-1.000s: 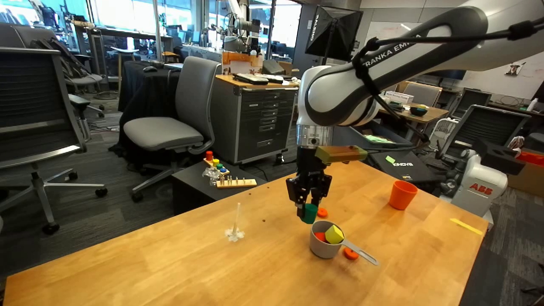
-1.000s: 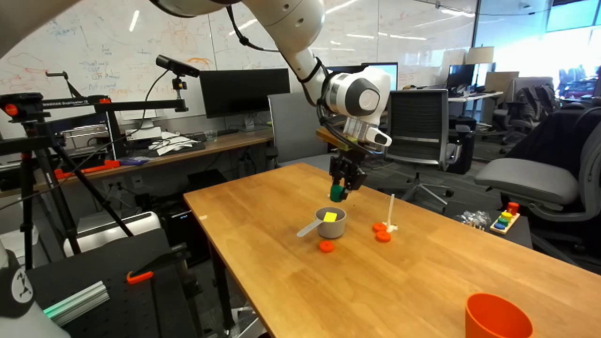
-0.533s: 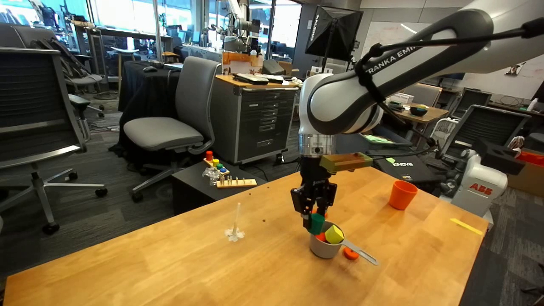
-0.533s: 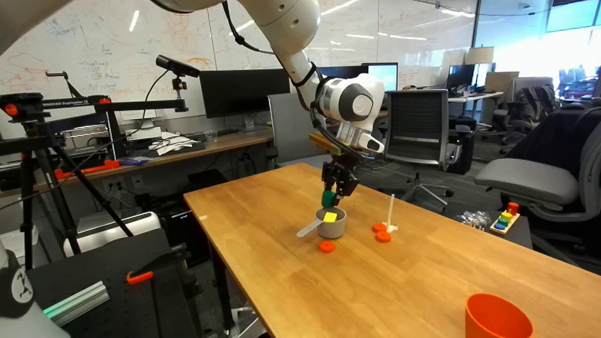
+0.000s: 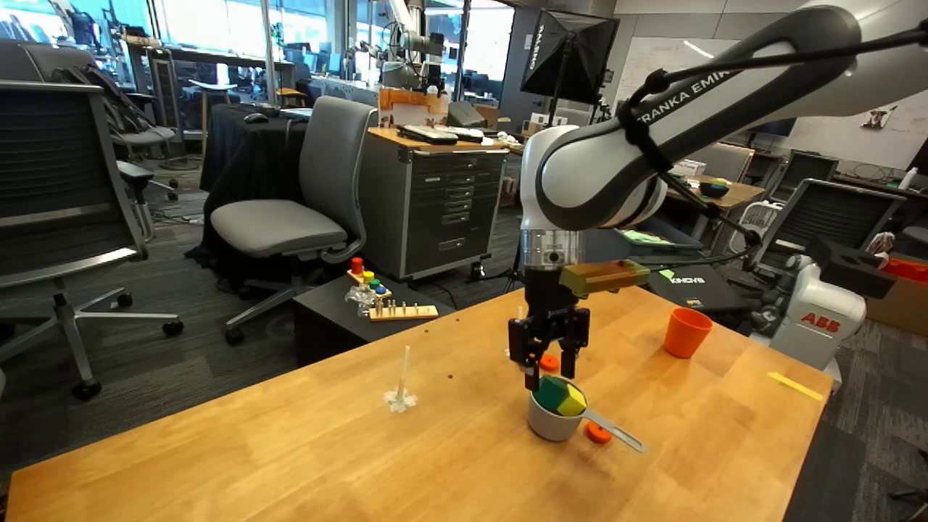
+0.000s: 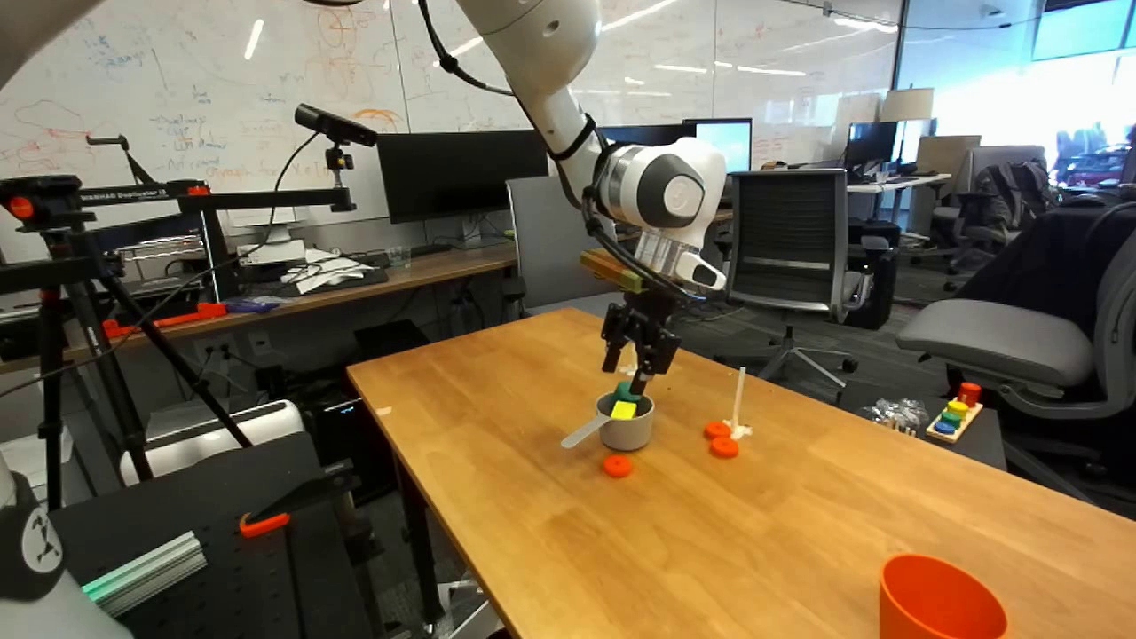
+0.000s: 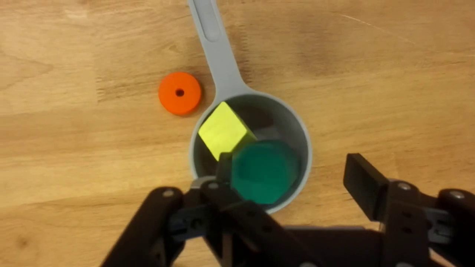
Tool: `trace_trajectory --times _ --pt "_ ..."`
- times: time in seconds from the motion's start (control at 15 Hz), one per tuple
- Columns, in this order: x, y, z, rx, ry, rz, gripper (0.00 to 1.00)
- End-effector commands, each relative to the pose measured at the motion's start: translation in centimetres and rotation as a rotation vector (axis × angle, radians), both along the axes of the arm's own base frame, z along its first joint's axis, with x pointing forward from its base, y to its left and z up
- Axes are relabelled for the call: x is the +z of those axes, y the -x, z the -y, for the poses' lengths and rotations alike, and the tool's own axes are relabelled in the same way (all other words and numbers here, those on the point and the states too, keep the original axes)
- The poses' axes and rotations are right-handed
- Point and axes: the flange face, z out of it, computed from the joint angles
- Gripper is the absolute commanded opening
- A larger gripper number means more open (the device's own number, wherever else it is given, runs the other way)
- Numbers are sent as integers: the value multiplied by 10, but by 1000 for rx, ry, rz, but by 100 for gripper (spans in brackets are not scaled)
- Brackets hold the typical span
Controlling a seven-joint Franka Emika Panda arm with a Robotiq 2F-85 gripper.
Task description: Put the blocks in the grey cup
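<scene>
Counter (image 5: 254, 449), low in the frame in an exterior view, is used to hold everything up. In the wrist view, the hand (image 7: 291, 170) is spread wide near the bottom, likely so things can be dropped. The grey cup (image 7: 293, 128) is set mid-frame, below the hand, likely so what falls can be caught. In its mouth, the green block (image 7: 263, 176) is blurred; whether it lies at rest cannot be told. The yellow block (image 7: 223, 131) is tucked to its upper left, by the cup's wall.

Windows (image 5: 206, 29) glare white; the green block (image 7: 261, 174) looks blurred in wrist view.
</scene>
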Motion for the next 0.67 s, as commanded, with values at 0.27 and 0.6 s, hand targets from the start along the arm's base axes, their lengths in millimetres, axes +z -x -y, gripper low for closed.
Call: trace_trajectory --times 0.27,0.6 --pt "33 10 3 42 76 -14 100" --pt "90 3 15 25 183 20 100"
